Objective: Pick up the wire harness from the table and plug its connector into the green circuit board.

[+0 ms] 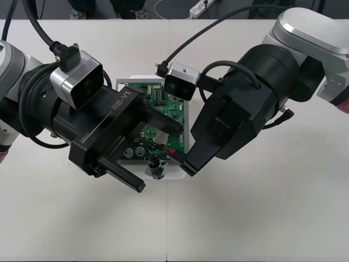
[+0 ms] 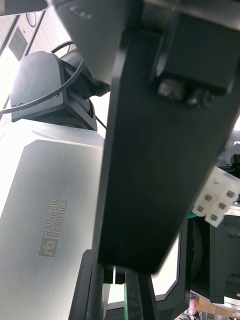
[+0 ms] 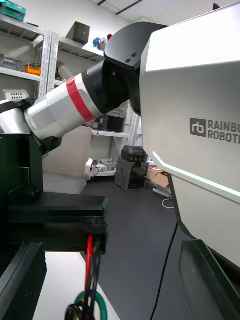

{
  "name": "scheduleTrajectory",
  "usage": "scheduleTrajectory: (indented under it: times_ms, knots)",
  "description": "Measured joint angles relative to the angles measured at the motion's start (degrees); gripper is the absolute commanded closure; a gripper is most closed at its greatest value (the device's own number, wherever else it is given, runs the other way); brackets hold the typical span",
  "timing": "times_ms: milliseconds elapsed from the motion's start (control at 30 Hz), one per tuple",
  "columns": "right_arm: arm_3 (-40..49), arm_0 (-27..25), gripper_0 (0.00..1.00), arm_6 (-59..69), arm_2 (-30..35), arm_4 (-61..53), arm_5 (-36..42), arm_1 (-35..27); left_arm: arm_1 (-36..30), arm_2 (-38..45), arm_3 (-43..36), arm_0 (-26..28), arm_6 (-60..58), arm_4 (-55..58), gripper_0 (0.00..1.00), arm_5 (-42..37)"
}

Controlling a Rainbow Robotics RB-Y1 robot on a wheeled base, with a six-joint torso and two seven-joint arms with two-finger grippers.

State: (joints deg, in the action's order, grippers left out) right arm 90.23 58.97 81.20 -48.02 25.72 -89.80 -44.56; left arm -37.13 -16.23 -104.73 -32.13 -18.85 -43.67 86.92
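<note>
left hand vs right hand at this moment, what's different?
The left hand is open, fingers spread wide either side of the wire harness. The right hand is shut, fingers together. The right hand grips the harness wires, while the left hand holds nothing. The left hand reaches over the green circuit board from its left, the right hand from its right. Shared: black fingers, both well above the board's edge nearest the robot.

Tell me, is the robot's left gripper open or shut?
Open. On the left gripper the two black fingers stand far apart, one over the green circuit board, one outside it.
</note>
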Motion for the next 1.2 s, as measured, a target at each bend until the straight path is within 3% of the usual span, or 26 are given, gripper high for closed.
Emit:
scheduleTrajectory:
  times_ms: [1033,1067,1100,1133,1200]
  knots:
    - [0.0,0.0,1.0,0.0,0.0,0.0,0.0,0.4,0.5,-0.4,0.0,-0.6,-2.3,-0.6,0.23,-1.7]
    - [0.0,0.0,1.0,0.0,0.0,0.0,0.0,0.4,0.5,-0.4,0.0,-0.6,-2.3,-0.6,0.27,-1.7]
    - [0.0,0.0,1.0,0.0,0.0,0.0,0.0,0.4,0.5,-0.4,0.0,-0.6,-2.3,-0.6,0.39,-1.7]
    - [0.0,0.0,1.0,0.0,0.0,0.0,0.0,0.4,0.5,-0.4,0.0,-0.6,-2.3,-0.6,0.61,-1.7]
    - [0.0,0.0,1.0,0.0,0.0,0.0,0.0,0.4,0.5,-0.4,0.0,-0.6,-2.3,-0.6,0.88,-1.7]
